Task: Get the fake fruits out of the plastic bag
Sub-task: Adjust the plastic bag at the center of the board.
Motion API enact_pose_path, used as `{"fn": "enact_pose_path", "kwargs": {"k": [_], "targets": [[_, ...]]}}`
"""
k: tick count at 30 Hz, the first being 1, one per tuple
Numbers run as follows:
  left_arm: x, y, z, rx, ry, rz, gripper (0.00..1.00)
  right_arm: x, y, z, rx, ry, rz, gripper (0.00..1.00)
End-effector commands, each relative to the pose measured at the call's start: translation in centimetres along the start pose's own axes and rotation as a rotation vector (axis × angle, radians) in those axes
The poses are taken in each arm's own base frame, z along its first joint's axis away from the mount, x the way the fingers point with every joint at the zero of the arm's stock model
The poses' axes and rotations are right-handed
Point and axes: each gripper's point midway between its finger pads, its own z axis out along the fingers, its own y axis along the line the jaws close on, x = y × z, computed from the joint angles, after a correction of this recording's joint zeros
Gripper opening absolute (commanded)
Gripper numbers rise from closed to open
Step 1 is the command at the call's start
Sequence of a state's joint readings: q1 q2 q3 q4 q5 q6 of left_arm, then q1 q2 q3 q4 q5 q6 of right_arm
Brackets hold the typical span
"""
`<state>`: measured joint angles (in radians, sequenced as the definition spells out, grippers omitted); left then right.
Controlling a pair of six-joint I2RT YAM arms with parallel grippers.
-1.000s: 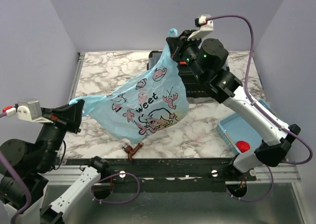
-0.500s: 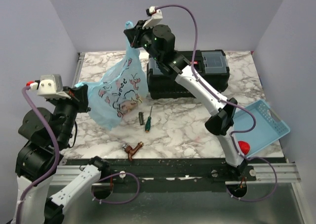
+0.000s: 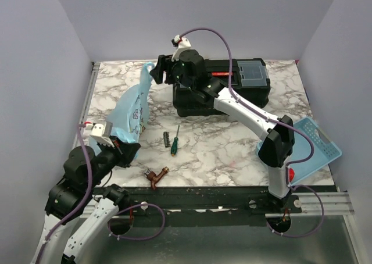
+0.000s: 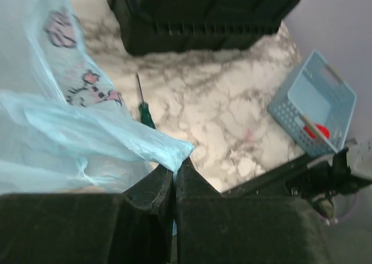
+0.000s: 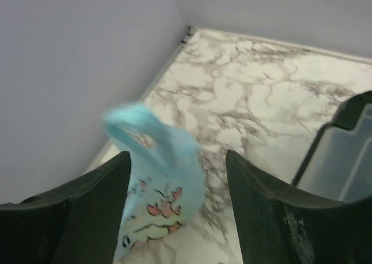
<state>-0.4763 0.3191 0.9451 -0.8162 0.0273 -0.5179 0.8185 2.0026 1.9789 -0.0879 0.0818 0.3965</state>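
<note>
The plastic bag (image 3: 131,108) hangs as a stretched, slack sheet to the left of the black case (image 3: 232,95), running from beside the case's far-left corner down toward the near-left edge of the marble surface (image 3: 232,147). The left claw (image 4: 174,172), well to the near-left of the case, has its jaws pressed together on a bunched edge of the bag. The right claw (image 5: 177,159) sits just off the case's far-left corner with its jaws wide apart. The bag's loop handle (image 5: 131,121) stands blurred in the gap between them, and neither finger can be seen pinching it. No fake fruits can be made out through the crinkled plastic. In front of the case, on its near side, a green-handled screwdriver (image 3: 174,143) lies on the surface. To the near-right of the case a light-blue basket (image 3: 318,150) sits tilted at the surface's right edge, a red round fruit (image 4: 317,131) inside it.
</note>
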Motion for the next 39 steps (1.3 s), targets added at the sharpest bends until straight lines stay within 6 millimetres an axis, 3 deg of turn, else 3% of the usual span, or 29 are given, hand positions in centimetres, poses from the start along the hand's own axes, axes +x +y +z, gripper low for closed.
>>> {"fn": "enact_pose_path", "kwargs": {"k": [1, 4, 8, 11, 14, 17, 24, 26, 29, 33, 39], "targets": [[3.9, -3.0, -1.0, 0.195, 0.149, -0.077, 0.0, 1.0, -2.0, -3.9, 0.11, 0.101, 0.003, 0.8], [3.6, -3.2, -1.6, 0.203, 0.143, -0.074, 0.0, 2.5, -2.8, -6.1, 0.157, 0.15, 0.074, 0.98], [2.3, -3.5, -2.5, 0.214, 0.083, -0.059, 0.0, 4.1, -2.1, -8.7, 0.136, 0.176, 0.217, 1.0], [1.8, -3.1, -2.9, 0.183, 0.065, -0.064, 0.0, 6.0, 1.1, -9.5, -0.005, 0.174, 0.352, 1.0], [1.8, -2.7, -3.3, 0.162, 0.039, -0.087, 0.0, 8.3, 5.8, -9.7, -0.139, 0.184, 0.434, 1.0], [2.1, -1.8, -3.7, 0.135, 0.003, -0.119, 0.0, 10.5, 7.5, -9.2, -0.178, 0.194, 0.521, 1.0], [4.0, -1.1, -4.2, 0.122, 0.033, -0.157, 0.0, 14.1, 11.1, -8.0, -0.27, 0.265, 0.615, 0.76], [4.3, -1.1, -4.2, 0.121, 0.054, -0.158, 0.0, 15.4, 11.2, -7.4, -0.252, 0.297, 0.623, 0.64], [4.4, -1.2, -4.4, 0.129, 0.058, -0.153, 0.0, 17.0, 11.0, -6.8, -0.232, 0.325, 0.637, 0.55], [4.3, -1.5, -4.4, 0.142, 0.061, -0.151, 0.0, 18.2, 11.1, -6.3, -0.223, 0.346, 0.61, 0.52], [5.3, -1.6, -4.0, 0.153, 0.108, -0.156, 0.0, 18.0, 11.8, -6.2, -0.223, 0.336, 0.573, 0.56]]}}
